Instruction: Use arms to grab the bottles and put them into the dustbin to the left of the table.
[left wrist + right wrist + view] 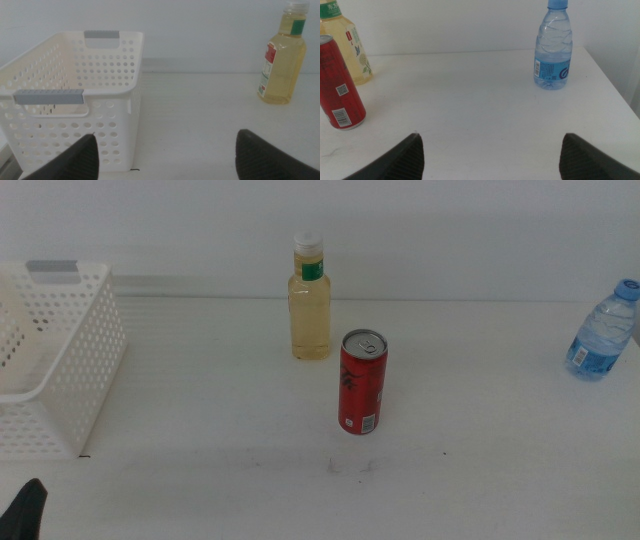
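A clear bottle of yellow liquid [310,300] stands upright at the back middle of the table [200,480]. A red can [362,383] stands just in front of it and to its right. A small water bottle [603,332] with a blue cap stands at the far right edge. The white dustbin [60,360] sits at the left. My left gripper [166,136] is open and empty, low near the front left, facing the dustbin [75,95] and the yellow bottle [282,60]. My right gripper [491,135] is open and empty, facing the can [340,85] and the water bottle [553,47].
In the middle view only a dark tip of the left arm [25,510] shows at the bottom left corner, and the right arm is out of view. A pale wall stands behind the table. The table's right edge lies close to the water bottle.
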